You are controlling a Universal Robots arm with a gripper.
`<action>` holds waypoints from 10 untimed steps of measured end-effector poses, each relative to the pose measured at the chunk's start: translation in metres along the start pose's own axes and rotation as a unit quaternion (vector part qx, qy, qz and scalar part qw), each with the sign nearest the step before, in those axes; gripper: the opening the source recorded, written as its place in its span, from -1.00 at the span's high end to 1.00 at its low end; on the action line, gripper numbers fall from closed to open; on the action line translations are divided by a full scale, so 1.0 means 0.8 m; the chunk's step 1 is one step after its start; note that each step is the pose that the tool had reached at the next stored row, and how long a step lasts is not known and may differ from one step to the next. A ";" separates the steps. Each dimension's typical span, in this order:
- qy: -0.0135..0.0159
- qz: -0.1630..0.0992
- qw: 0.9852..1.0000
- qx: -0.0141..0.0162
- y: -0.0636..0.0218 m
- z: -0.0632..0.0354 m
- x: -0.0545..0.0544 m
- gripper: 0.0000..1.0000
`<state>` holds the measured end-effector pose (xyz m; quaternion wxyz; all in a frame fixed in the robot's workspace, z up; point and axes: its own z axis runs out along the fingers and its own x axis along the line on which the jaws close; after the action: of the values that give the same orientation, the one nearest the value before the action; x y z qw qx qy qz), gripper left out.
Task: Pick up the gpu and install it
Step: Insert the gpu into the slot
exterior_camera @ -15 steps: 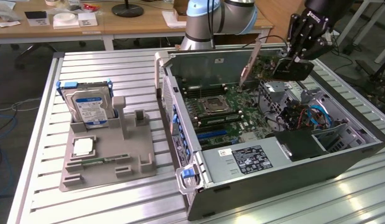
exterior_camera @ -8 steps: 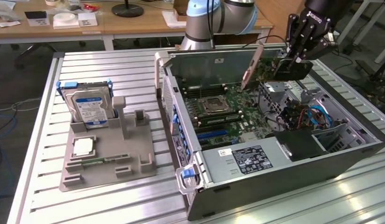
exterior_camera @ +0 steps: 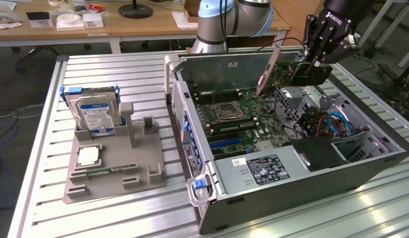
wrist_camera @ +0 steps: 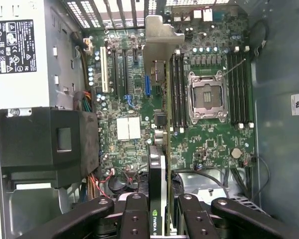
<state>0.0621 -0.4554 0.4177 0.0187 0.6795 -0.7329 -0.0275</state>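
- While the gripper (exterior_camera: 318,64) hangs over the open computer case (exterior_camera: 304,173) in the upper right of the exterior frame, its fingers (wrist_camera: 134,221) are clamped on the gpu (wrist_camera: 157,174), one on each flat face.
- The card sits directly between the fingers, standing on edge. It is above the motherboard (wrist_camera: 134,149) and, as far as I can judge, not yet touching it.
- In the wrist view its long axis runs straight out from the grip towards the slotted rear wall (wrist_camera: 114,12) of the case. The pale metal bracket (wrist_camera: 159,35) is the far end.
- That axis lies parallel to the expansion slots. The card's edge lines up just beside the blue slot (wrist_camera: 147,84), between it and the memory slots (wrist_camera: 179,84). Whether it is exactly over a slot I cannot tell.
- In the exterior view the card slants down from the gripper towards the frame's centre, with the green board facing the case's raised side panel (exterior_camera: 224,67).
- The CPU socket (wrist_camera: 207,97) lies off to one side of the card.
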 end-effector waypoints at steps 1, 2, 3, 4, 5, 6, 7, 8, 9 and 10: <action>0.000 -0.001 1.000 0.000 0.000 0.000 0.000 0.45; 0.000 -0.002 1.000 0.000 0.000 0.000 0.000 0.45; 0.000 -0.003 1.000 0.000 0.000 0.000 0.000 0.45; 0.000 -0.005 1.000 0.000 0.000 0.000 0.000 0.45; 0.000 -0.005 1.000 0.000 0.000 0.000 0.000 0.45; 0.000 -0.006 1.000 0.001 0.001 0.000 0.000 0.45; 0.000 -0.007 1.000 0.001 0.001 0.001 0.000 0.45; 0.000 -0.009 1.000 0.003 0.001 0.001 0.000 0.45; 0.001 -0.011 1.000 0.004 0.002 0.002 -0.001 0.45; 0.001 -0.012 1.000 0.005 0.002 0.002 -0.001 0.45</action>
<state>0.0601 -0.4547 0.4159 0.0152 0.6882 -0.7250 -0.0235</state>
